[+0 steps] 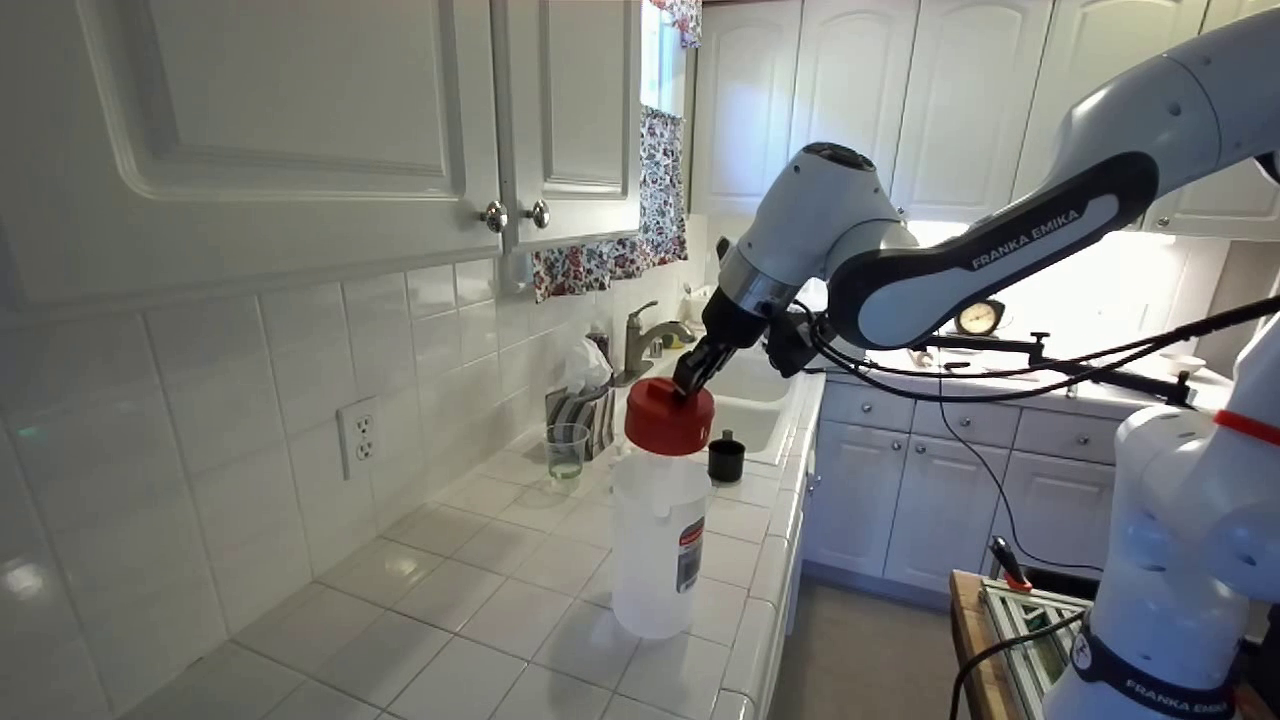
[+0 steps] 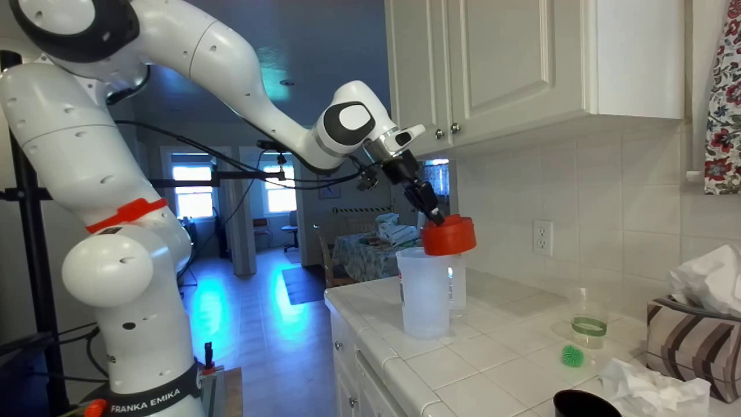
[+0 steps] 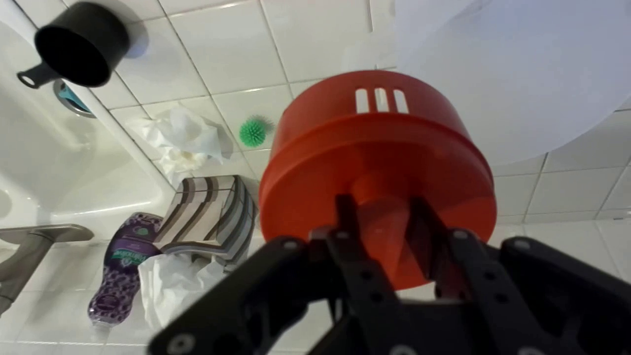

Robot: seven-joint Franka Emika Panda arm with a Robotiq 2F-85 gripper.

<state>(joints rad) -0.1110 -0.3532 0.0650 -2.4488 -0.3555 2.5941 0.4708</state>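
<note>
My gripper (image 3: pixel 380 207) is shut on the raised knob in the middle of a round red lid (image 3: pixel 320 197), one finger on either side. In the wrist view three white slots show on the lid's side wall. Both exterior views show the lid (image 1: pixel 665 425) (image 2: pixel 454 238) hanging from the fingertips above the tiled counter. A tall translucent white pitcher (image 1: pixel 655 550) with a label stands upright beneath. From another exterior angle the lid is offset to one side of the pitcher's (image 2: pixel 422 301) rim. Behind it is another pale translucent shape (image 2: pixel 458 284); I cannot tell whether it is a separate vessel.
On the counter lie a black measuring cup (image 3: pixel 81 44), crumpled tissue (image 3: pixel 180 133), a green spiky ball (image 2: pixel 572 355) and a clear cup (image 1: pixel 567 455). A striped tissue box (image 2: pixel 694 347) stands by the wall. The sink (image 3: pixel 59 138) adjoins; cabinets (image 1: pixel 300 120) overhang.
</note>
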